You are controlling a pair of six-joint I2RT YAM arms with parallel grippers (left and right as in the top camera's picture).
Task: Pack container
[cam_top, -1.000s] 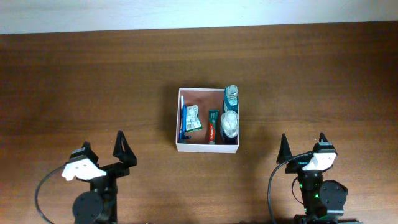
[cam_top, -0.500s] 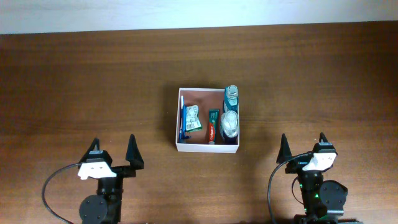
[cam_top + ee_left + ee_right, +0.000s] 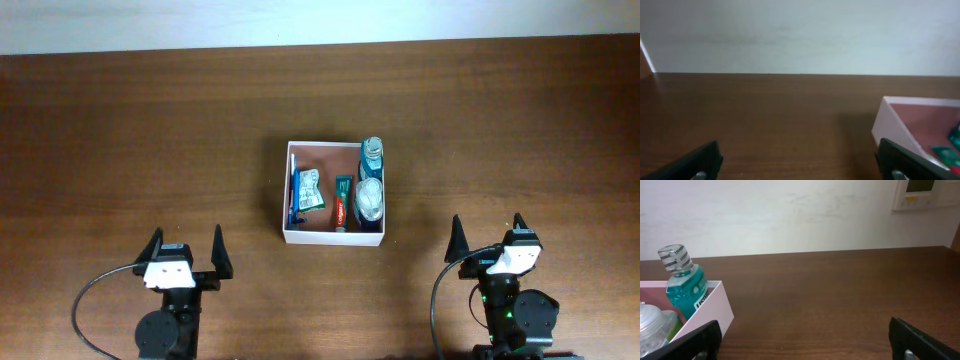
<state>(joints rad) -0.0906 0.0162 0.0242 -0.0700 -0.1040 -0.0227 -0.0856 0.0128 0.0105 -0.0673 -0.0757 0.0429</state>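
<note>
Dark wood table (image 3: 120,130) with a plain white wall (image 3: 800,35) behind it, and a small wall panel (image 3: 920,192) visible from your right wrist cam.

You've got two grippers and one container (image 3: 281,205). It sits ahead of both tools: forward and to the right of your left gripper (image 3: 187,240), forward and to the left of your right gripper (image 3: 488,230), well apart from each.

I count five things inside. On the side nearer the right gripper are a teal mouthwash bottle (image 3: 372,155) and a clear capped bottle (image 3: 370,200) just in front of it. A toothpaste tube (image 3: 342,203) lies in the middle. A blue-and-white packet (image 3: 309,190) is toward the left gripper's side. A thin blue item (image 3: 292,195) runs along that wall, too small to tell what it is.

Both grippers are spread wide, gripping nothing and touching nothing. On the wrist cams the fingers (image 3: 700,162) only poke in at the bottom corners, with bare table between them.
</note>
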